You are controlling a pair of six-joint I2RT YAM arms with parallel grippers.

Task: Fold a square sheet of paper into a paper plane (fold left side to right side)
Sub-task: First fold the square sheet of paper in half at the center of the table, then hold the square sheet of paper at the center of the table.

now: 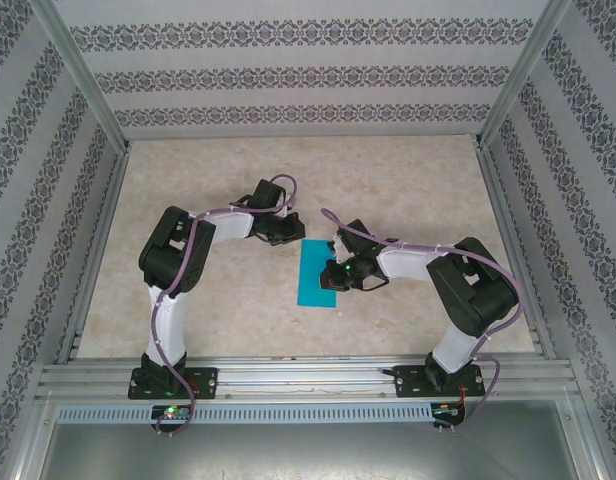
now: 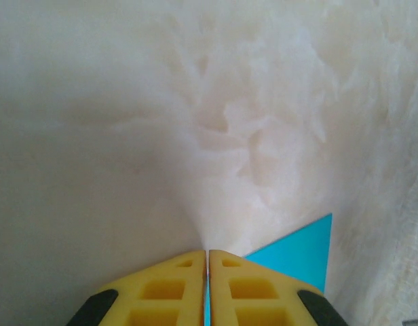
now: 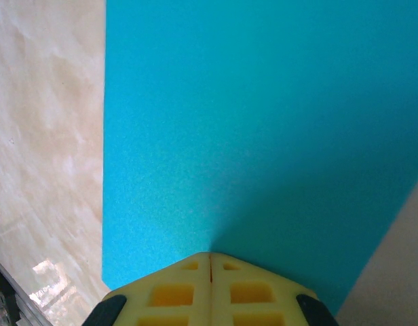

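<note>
Two grippers, both clenched, neither plainly grasping anything. Right gripper (image 3: 210, 259): yellow fingers shut tip to tip and set down on the thin teal-blue matte sheet of paper (image 3: 263, 136), seemingly pressing, not pinching. Sheet of paper ahead of that gripper and out to both sides, flat on the pale marbled desk (image 3: 46, 136), one straight edge off to its left. Left gripper (image 2: 207, 257): fingers likewise closed, tip down at the desk, one teal corner just to its right and a thin teal sliver in the seam between the fingers; impossible to tell whether pinched or merely seen through. From above, a narrow rectangle rather than a square, long axis running away from the arm bases, slightly tilted; left gripper at the far left corner, right gripper on the right long edge, nearer the middle. Probably already doubled left over right, so next likely a run along that long axis to set the crease, easiest for the left arm.
</note>
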